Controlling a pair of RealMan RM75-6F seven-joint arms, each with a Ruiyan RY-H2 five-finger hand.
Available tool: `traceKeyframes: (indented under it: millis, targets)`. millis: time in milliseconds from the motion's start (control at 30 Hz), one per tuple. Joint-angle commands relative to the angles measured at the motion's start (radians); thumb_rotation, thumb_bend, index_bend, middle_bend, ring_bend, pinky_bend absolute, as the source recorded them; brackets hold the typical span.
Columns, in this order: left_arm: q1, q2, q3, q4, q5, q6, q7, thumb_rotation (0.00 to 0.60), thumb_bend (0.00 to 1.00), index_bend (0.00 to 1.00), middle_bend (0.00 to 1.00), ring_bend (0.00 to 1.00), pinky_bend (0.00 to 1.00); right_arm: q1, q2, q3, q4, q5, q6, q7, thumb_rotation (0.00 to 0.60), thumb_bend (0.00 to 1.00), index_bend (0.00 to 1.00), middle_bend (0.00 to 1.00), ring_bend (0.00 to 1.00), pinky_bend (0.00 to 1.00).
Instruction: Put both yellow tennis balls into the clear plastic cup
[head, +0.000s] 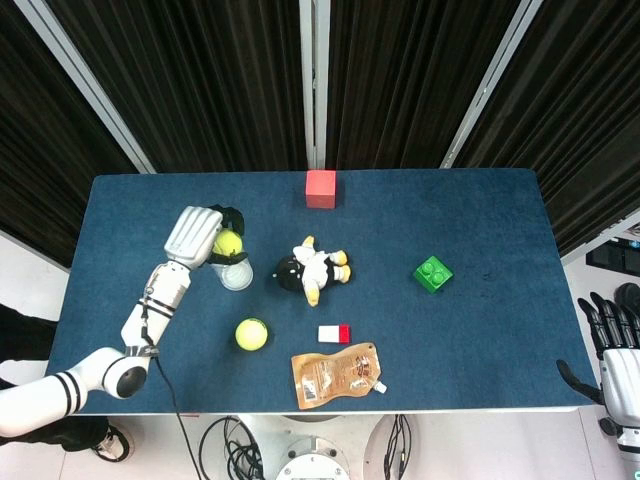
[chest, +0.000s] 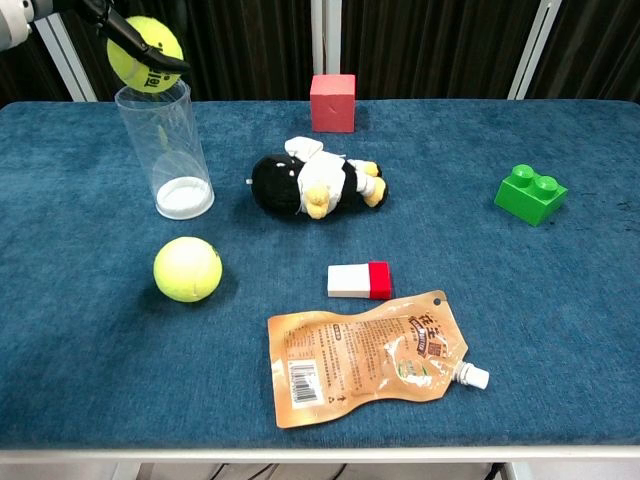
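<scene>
My left hand grips a yellow tennis ball right over the mouth of the upright clear plastic cup; dark fingers wrap the ball. In the chest view the ball sits at the cup's rim. The second yellow tennis ball lies on the blue table in front of the cup. My right hand hangs off the table's right front corner, fingers apart and holding nothing.
A black-and-white plush toy lies right of the cup. A red cube stands at the back, a green brick to the right. A white-and-red block and an orange pouch lie near the front edge.
</scene>
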Motion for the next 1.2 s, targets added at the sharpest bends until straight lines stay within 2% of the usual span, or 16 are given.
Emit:
traceKeyframes:
  millis: [33,100,200,300,367,533,633,800,900,1033,1200]
  targets:
    - [0.000,-0.004,0.009,0.010,-0.006,-0.009,-0.021,0.600,0.21,0.49,0.51,0.50,0.74,0.000,0.001,0.001,0.001,0.003,-0.001,0.002,0.600,0.19,0.00,0.00,0.00,0.00]
    - [0.001,-0.002,0.016,0.013,-0.002,-0.015,-0.034,0.600,0.21,0.37,0.43,0.43,0.68,0.001,0.001,0.002,0.001,0.005,-0.004,0.002,0.600,0.19,0.00,0.00,0.00,0.00]
    - [0.001,0.000,0.023,0.017,0.011,-0.015,-0.050,0.600,0.20,0.25,0.29,0.30,0.58,0.002,0.001,0.002,0.000,0.005,-0.006,0.000,0.600,0.19,0.00,0.00,0.00,0.00]
    - [0.000,0.002,0.026,0.020,0.022,-0.009,-0.061,0.600,0.19,0.17,0.20,0.20,0.49,0.001,0.001,0.003,-0.001,0.008,-0.007,-0.002,0.600,0.19,0.00,0.00,0.00,0.00]
    - [0.001,-0.001,0.025,0.028,0.031,0.008,-0.058,0.600,0.18,0.15,0.17,0.16,0.45,0.001,0.002,0.003,-0.001,0.009,-0.007,-0.001,0.600,0.19,0.00,0.00,0.00,0.00]
    - [0.014,0.012,0.037,0.001,0.065,0.047,-0.058,0.600,0.18,0.15,0.17,0.15,0.41,-0.001,0.001,0.003,0.002,0.011,-0.007,0.000,0.600,0.19,0.00,0.00,0.00,0.00]
    - [0.040,0.030,0.070,-0.057,0.151,0.118,-0.049,0.600,0.18,0.18,0.19,0.16,0.41,-0.002,0.000,0.003,0.006,0.016,-0.010,0.003,0.600,0.19,0.00,0.00,0.00,0.00]
    - [0.128,0.060,0.184,-0.167,0.342,0.281,-0.009,0.600,0.18,0.29,0.31,0.25,0.47,-0.003,0.000,0.005,0.015,0.019,-0.009,0.013,0.600,0.19,0.00,0.00,0.00,0.00]
    - [0.187,0.069,0.267,-0.204,0.406,0.328,0.015,0.600,0.18,0.33,0.33,0.25,0.50,-0.002,-0.002,0.005,0.022,0.023,-0.014,0.017,0.600,0.19,0.00,0.00,0.00,0.00]
    - [0.243,0.040,0.355,-0.168,0.436,0.330,0.023,0.600,0.18,0.33,0.33,0.25,0.51,0.003,-0.004,0.004,0.027,0.025,-0.027,0.017,0.600,0.19,0.00,0.00,0.00,0.00]
    - [0.258,-0.029,0.385,-0.061,0.432,0.289,0.017,0.600,0.17,0.32,0.31,0.25,0.47,0.004,-0.006,0.003,0.022,0.020,-0.024,0.010,0.600,0.19,0.00,0.00,0.00,0.00]
